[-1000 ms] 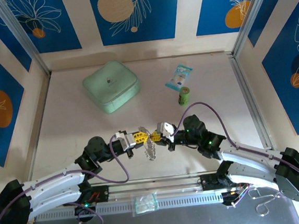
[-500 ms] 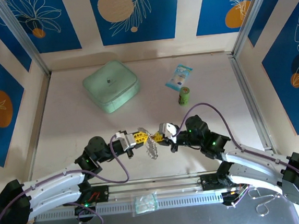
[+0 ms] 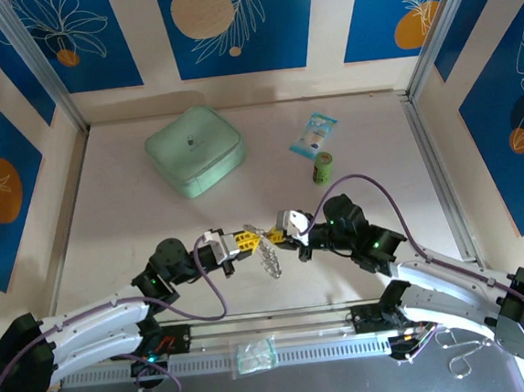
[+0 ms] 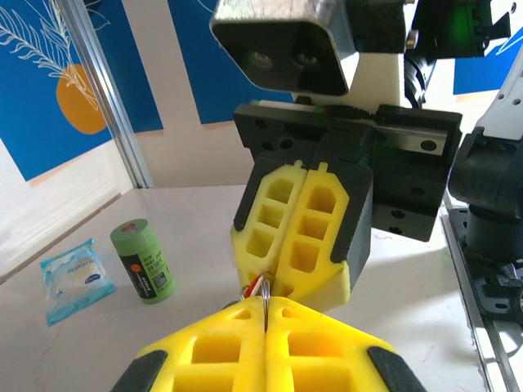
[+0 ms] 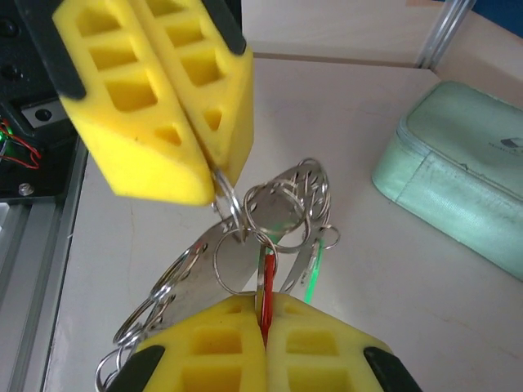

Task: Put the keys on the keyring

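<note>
Meeting tip to tip above the near middle of the desk (image 3: 106, 200), the two grippers hold a hanging bunch of rings between them. The left gripper (image 5: 214, 163) is closed, pinching a silvery ring of the keyring (image 5: 282, 208). The right gripper (image 5: 263, 314) is closed on the red key (image 5: 266, 286), a thin red sliver rising from its seam into the rings. The green key (image 5: 315, 273) hangs just beside it in the bunch. A mint pouch (image 3: 194, 151), a packet (image 3: 314, 135) and a green cylinder (image 3: 322, 167) sit at the back.
</note>
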`<control>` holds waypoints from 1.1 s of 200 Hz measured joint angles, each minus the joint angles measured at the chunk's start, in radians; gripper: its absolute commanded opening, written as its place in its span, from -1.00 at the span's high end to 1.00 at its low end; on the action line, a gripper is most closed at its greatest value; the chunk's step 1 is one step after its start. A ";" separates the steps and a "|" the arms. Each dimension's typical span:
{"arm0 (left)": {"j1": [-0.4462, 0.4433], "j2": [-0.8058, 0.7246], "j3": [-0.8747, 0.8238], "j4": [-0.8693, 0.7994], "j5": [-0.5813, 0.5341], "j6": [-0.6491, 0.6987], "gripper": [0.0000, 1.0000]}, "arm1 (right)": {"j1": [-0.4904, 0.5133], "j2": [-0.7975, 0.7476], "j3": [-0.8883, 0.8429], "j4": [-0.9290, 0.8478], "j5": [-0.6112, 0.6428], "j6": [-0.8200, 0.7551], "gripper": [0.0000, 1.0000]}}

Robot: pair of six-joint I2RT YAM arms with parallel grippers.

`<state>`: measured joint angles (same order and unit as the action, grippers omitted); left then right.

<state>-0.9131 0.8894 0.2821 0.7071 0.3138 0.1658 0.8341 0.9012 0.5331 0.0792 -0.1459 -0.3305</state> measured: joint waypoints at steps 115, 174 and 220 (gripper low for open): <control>0.000 -0.003 0.009 -0.106 -0.023 0.053 1.00 | -0.004 -0.013 0.041 -0.096 0.002 -0.053 1.00; 0.000 -0.004 0.026 -0.132 -0.027 0.074 0.61 | -0.003 -0.015 0.090 -0.199 0.035 -0.116 1.00; -0.002 -0.025 0.011 -0.097 -0.123 0.039 -0.14 | -0.002 -0.015 0.145 -0.249 0.084 -0.142 1.00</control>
<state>-0.9150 0.8642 0.2928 0.6102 0.1909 0.2043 0.8318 0.8864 0.6781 -0.1703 -0.0624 -0.4728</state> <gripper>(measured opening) 0.513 0.054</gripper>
